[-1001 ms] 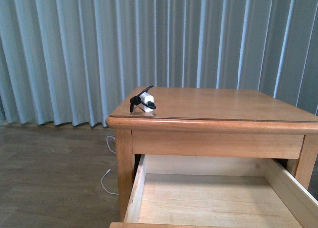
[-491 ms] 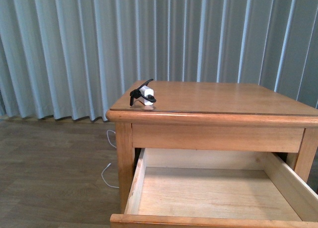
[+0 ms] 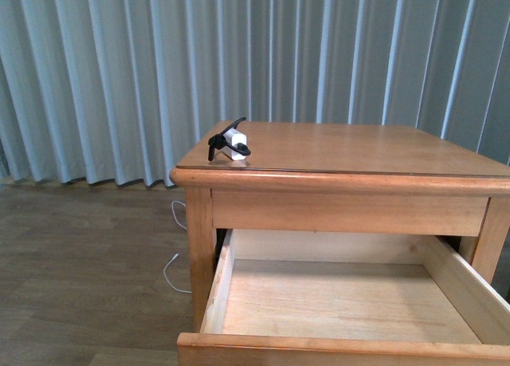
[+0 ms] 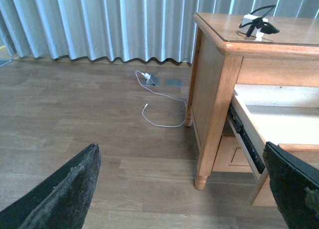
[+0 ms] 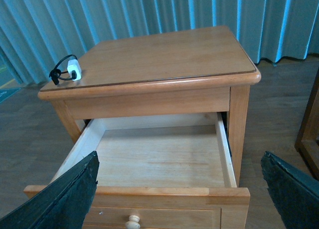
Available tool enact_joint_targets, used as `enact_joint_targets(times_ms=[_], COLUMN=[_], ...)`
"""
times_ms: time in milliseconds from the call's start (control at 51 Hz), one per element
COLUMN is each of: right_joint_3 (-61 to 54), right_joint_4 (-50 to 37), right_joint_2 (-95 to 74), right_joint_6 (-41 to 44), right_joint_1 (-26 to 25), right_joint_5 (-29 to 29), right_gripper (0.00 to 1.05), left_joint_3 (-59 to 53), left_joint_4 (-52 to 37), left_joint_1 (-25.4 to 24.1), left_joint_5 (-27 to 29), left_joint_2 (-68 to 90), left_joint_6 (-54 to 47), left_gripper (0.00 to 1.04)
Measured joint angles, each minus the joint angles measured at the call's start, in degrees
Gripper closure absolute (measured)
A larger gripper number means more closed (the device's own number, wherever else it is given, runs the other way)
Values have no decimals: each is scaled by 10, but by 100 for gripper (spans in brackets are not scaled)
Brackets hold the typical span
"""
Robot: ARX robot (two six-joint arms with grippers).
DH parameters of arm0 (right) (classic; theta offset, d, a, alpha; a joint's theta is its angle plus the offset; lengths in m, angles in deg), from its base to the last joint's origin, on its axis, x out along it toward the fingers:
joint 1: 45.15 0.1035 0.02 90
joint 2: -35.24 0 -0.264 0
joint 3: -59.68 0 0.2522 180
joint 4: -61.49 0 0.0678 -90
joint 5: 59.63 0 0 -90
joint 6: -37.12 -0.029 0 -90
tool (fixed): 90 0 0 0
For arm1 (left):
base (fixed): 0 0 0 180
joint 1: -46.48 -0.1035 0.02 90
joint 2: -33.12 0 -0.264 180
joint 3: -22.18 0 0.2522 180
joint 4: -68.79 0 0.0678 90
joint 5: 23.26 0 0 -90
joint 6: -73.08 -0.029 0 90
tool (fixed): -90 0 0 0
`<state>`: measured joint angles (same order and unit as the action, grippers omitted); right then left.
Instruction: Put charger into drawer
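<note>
My left tool has its two fingers spread far apart. My right tool is spread wide too. The charger sits on the counter, near its left edge, ahead of my left tool and well apart from both tools. The drawer is pulled out, just ahead of my right tool.

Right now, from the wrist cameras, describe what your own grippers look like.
The left gripper shows two black, wedge-shaped fingers with a rough, grainy, slightly scuffed surface. The right gripper has the same dark, tapered fingers, evenly textured. No cables, markings or arm links show, and the front view shows neither arm.
</note>
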<state>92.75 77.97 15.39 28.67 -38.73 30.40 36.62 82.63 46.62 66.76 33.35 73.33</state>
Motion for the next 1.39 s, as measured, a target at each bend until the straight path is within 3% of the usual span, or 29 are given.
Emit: enact_joint_targets(times_ms=[589, 706, 785, 1079, 1197, 1393], right_joint_3=[0, 0, 0, 0, 0, 0], right_joint_4=[0, 0, 0, 0, 0, 0], right_joint_2=[0, 0, 0, 0, 0, 0], right_joint_6=[0, 0, 0, 0, 0, -2], right_joint_1=[0, 0, 0, 0, 0, 0], right_joint_5=[0, 0, 0, 0, 0, 0], right_gripper=[8, 8, 8, 8, 8, 8], left_joint_3=[0, 0, 1, 89, 193, 363], left_joint_4=[0, -27, -52, -239, -269, -290], left_joint_1=[0, 52, 53, 66, 92, 147], left_joint_5=[0, 190, 234, 165, 115, 99], left_joint_2=[0, 31, 74, 353, 506, 706], left_joint_6=[0, 30, 42, 54, 44, 33], left_gripper=[6, 6, 6, 6, 6, 6])
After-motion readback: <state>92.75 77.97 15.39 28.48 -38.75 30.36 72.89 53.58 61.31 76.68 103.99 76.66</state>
